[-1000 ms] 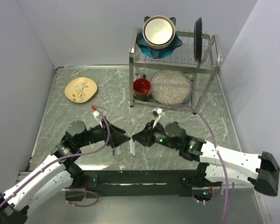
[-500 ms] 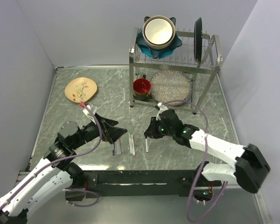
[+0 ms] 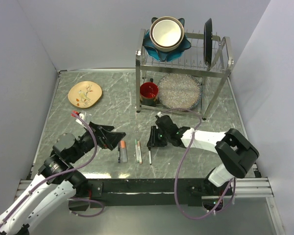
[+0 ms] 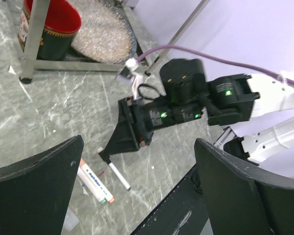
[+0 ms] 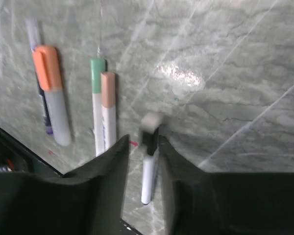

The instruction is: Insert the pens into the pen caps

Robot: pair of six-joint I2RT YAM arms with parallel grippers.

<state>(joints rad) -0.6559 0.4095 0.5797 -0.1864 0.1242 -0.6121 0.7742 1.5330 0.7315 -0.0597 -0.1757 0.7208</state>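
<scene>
Several pens lie in a row near the table's front edge. At the left an orange-capped grey pen (image 3: 121, 149) (image 5: 51, 93) lies against a thin dark pen (image 5: 39, 88). Beside them lie two white pens, one teal-capped (image 5: 98, 71) and one salmon-capped (image 5: 108, 83). A white pen with a black cap (image 3: 150, 155) (image 5: 149, 166) lies on the table between my right gripper's (image 3: 151, 143) (image 5: 142, 147) narrowly parted fingers, with a gap at its left side. My left gripper (image 3: 115, 137) is wide open and empty, left of the row.
A metal dish rack (image 3: 220, 68) stands at the back right, with bowls (image 3: 165, 32) and a dark plate (image 3: 208, 35) on top, a red mug (image 3: 148, 92) and a glass plate (image 3: 179, 91) below. A yellow plate (image 3: 85, 94) lies at the back left.
The two grippers, together at the middle a second ago, have drawn apart. The right one has laid the black-capped white pen on the table. The left one has backed off left.
</scene>
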